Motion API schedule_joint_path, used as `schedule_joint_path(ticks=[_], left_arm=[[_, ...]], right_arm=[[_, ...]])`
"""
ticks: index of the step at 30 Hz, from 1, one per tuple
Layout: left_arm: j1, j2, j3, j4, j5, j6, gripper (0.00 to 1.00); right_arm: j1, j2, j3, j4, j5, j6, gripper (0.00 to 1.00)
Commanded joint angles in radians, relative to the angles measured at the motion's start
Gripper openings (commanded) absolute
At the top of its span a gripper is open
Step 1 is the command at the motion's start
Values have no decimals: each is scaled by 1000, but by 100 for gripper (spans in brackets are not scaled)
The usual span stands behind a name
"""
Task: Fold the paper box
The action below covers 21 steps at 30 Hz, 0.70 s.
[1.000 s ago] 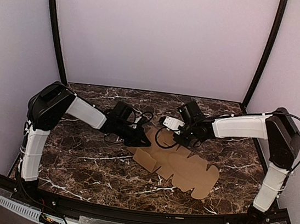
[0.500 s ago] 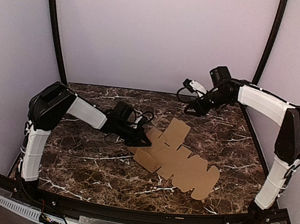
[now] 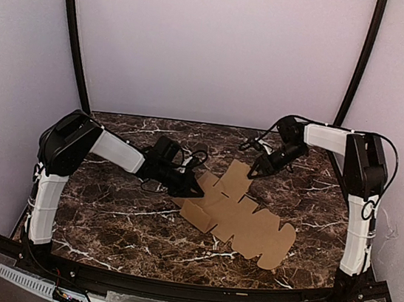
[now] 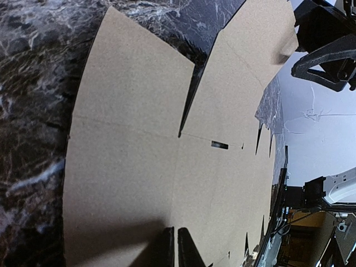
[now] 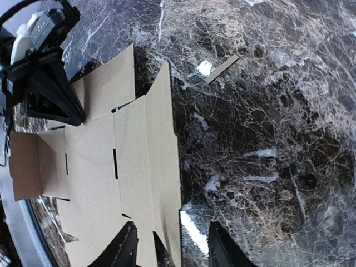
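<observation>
Lying flat and unfolded, the paper box (image 3: 241, 219) rests on the dark marble table (image 3: 118, 222), flaps and rounded tabs spread out. At the box's left end, the left gripper (image 3: 193, 188) leans down with its fingers closed to a sliver, tips on the cardboard, nothing pinched that I can see. Just over the box's far flap, the right gripper (image 3: 254, 170) hangs about half open, empty.
</observation>
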Motion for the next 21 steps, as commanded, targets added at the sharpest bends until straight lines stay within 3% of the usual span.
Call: schedule_joint_path(ticks=[1,10,14,21], left_arm=[[1,28,3,-76,-22,14,5],[2,29,2,-75,-20,13,5],[1,29,2,-71,-12,10,5],[1,29,2,-56,-1,-2,5]], right_arm=[[-3,-32,-11,9,-35,5,36],[21,-128,-133,125,63,-39,6],[77,-201,-238,211,169,-88,2],[255,-371,-513,498,553,-243,1]])
